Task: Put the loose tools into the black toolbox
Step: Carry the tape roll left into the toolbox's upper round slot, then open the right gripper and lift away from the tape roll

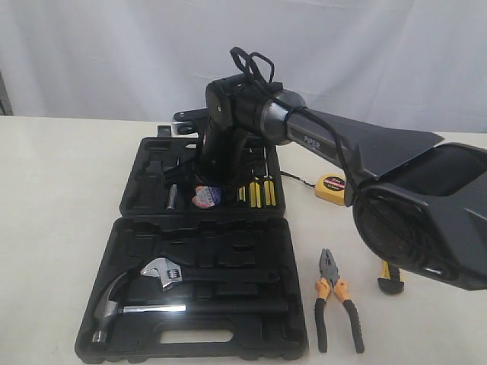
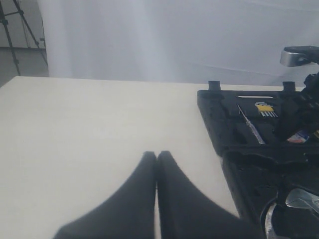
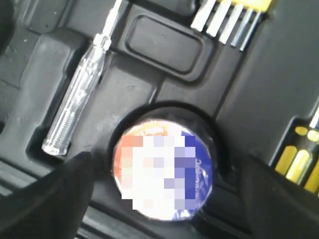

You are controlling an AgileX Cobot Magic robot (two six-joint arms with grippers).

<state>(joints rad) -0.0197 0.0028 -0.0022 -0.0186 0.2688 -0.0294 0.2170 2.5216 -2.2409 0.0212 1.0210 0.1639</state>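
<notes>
Hammer (image 1: 114, 302) and wrench (image 1: 169, 271) occupy the near toolbox (image 1: 251, 328) half; pliers (image 1: 329, 274) lie outside.

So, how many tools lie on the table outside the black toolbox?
3: the yellow tape measure farthest back, the pliers nearest the camera, the utility knife right of the pliers, partly behind the right arm, which may hide more.
</notes>
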